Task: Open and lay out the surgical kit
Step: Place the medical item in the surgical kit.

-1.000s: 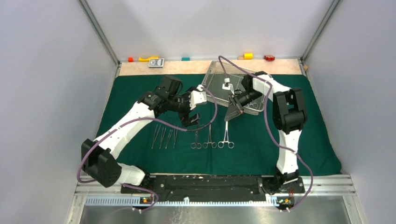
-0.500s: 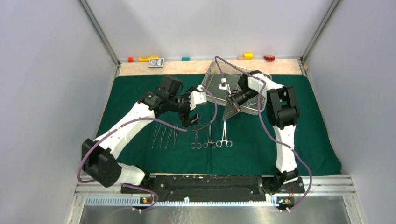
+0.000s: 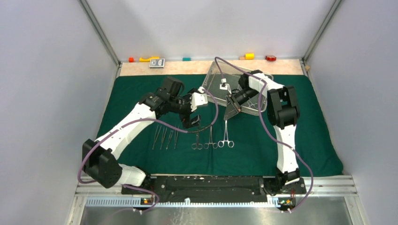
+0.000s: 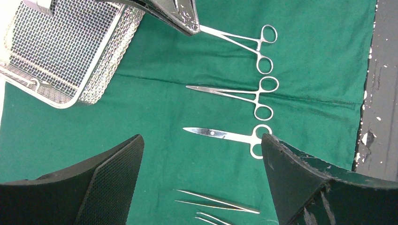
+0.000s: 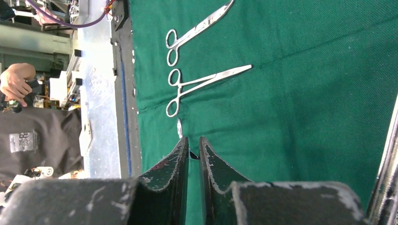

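Note:
The dark green cloth (image 3: 305,140) lies spread over the table. The wire-mesh tray (image 3: 211,77) sits at the back, also seen in the left wrist view (image 4: 61,51). On the cloth, several tweezers (image 3: 164,138) lie beside a row of three ring-handled instruments (image 3: 210,139): scissors (image 4: 225,135) and two clamps (image 4: 234,93). My right gripper (image 3: 233,108) hovers at the tip of the rightmost clamp (image 4: 244,40). Its jaws (image 5: 193,140) stand a narrow slit apart with cloth showing between. My left gripper (image 3: 190,115) hangs wide open above the scissors, empty (image 4: 202,140).
Small coloured blocks (image 3: 149,58) and a grey device (image 3: 157,63) line the wooden strip behind the cloth. The arms' metal base rail (image 3: 211,180) borders the near edge. A person's hand (image 5: 16,82) shows beyond the table in the right wrist view.
My right gripper has shifted slightly left along the tray's edge and its jaws have parted a little. The left arm has not moved.

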{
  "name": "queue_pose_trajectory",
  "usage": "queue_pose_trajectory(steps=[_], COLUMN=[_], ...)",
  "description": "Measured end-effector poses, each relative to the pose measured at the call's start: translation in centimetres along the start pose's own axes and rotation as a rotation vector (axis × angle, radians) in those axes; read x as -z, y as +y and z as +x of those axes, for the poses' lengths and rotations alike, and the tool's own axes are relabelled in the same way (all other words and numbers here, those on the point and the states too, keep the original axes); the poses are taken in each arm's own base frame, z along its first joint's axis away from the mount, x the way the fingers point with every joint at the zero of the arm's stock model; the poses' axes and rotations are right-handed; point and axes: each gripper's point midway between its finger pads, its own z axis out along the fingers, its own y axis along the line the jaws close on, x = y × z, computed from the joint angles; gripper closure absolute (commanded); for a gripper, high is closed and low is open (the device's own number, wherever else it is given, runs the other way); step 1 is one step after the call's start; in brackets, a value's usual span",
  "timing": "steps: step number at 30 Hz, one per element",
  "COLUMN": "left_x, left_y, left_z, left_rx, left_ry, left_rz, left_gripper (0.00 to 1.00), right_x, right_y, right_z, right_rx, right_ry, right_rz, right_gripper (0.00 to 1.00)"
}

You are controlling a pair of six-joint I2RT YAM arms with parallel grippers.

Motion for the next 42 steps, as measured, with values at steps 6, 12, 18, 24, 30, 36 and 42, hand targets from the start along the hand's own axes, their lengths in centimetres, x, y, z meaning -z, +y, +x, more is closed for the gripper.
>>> queue_pose_trajectory(steps=[6,12,18,24,30,36,42], left_x=[-0.1,-0.1,-0.1,-0.2,-0.2,-0.3,-0.3], left_y=[-0.1,-0.1,-0.1,-0.2,-0.3,-0.4,-0.3], left_z=[0.3,0.3,0.4,0.5,0.7,0.9,1.1], left_rx=[0.0,-0.004,-0.015,-0.017,-0.016,-0.014,-0.012], left_ry=[0.004,0.005,0.006,0.007,0.012,0.015,0.024], left_rz=[0.004,0.005,0.006,0.01,0.015,0.016,0.009], left_gripper=[0.01,0.01,0.01,0.01,0.01,0.01,0.01], right_x=[0.0,0.1,0.1,0.1,0.6,0.9,1.7], right_y=[-0.5,-1.3,-1.9,-2.2,-2.5,-2.7,-2.9], right_z=[0.0,-0.1,-0.1,-0.3,-0.8,-1.2,-2.3], right_rx=[-0.003,-0.002,-0.014,-0.012,0.008,0.022,0.044], right_ry=[0.008,0.016,0.025,0.034,0.037,0.041,0.034], right_rz=[0.021,0.056,0.086,0.116,0.161,0.196,0.247], right_gripper=[0.8,0.74,0.7,0.68,0.64,0.61,0.55])
